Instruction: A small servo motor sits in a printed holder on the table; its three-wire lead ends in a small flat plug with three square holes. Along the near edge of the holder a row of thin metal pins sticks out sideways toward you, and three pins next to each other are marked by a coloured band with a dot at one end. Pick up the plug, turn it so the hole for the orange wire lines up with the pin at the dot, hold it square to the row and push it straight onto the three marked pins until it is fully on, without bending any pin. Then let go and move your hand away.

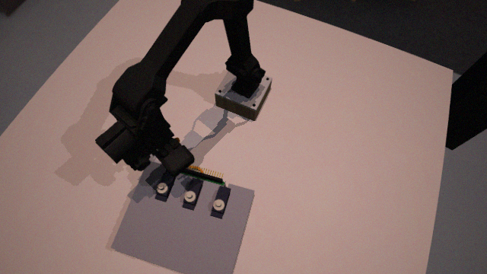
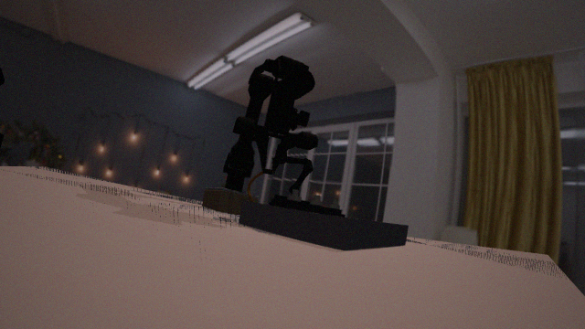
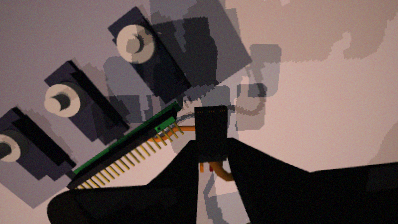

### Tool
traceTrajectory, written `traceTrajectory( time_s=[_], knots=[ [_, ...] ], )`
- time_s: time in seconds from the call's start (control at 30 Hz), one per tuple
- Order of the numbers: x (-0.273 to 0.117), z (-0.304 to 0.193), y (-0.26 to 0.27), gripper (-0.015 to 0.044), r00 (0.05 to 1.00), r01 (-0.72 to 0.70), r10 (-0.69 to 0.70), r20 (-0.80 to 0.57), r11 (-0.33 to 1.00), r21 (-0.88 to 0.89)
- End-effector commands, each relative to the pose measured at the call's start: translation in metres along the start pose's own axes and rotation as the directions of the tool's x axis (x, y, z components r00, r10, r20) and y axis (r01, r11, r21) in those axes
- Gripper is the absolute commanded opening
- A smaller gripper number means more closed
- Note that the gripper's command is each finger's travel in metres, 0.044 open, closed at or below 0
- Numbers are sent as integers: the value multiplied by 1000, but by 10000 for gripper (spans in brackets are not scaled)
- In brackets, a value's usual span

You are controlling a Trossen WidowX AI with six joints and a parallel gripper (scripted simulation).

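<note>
My gripper [image 3: 211, 145] [image 1: 178, 159] is shut on the small black plug [image 3: 212, 125] and holds it upright just above the table, off the left end of the pin row. The row of thin gold pins [image 3: 131, 161] [image 1: 208, 173] sticks out from a green strip [image 3: 125, 137] on the holder's edge. The plug is a little apart from the pins. An orange wire [image 3: 176, 131] runs from the plug toward the row's near end. The servo [image 1: 162, 188] [image 3: 134, 42] at the row's left end stands closest to my fingers. In the top view my gripper hides the plug.
Two more servos [image 1: 189, 196] [image 1: 218, 205] stand in line on the grey holder plate [image 1: 183, 236] [image 2: 320, 230]. The arm's base block [image 1: 243, 97] is behind the holder. A dark box [image 1: 468, 103] stands at the table's right edge.
</note>
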State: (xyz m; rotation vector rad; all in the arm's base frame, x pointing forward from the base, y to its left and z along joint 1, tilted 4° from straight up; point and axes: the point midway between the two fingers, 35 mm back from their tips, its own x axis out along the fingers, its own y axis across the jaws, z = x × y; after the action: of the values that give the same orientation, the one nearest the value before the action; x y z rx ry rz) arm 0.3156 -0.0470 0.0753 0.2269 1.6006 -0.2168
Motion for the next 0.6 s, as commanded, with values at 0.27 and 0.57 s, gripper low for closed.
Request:
traceTrajectory(
  time_s=[0.27, 0.57],
  knots=[
    [5, -45, -6, 0, 1000, -3, 2, -2, 942, -335],
    [13, -73, -10, 0, 1000, -4, 2, -4, 852, -523]
  ],
)
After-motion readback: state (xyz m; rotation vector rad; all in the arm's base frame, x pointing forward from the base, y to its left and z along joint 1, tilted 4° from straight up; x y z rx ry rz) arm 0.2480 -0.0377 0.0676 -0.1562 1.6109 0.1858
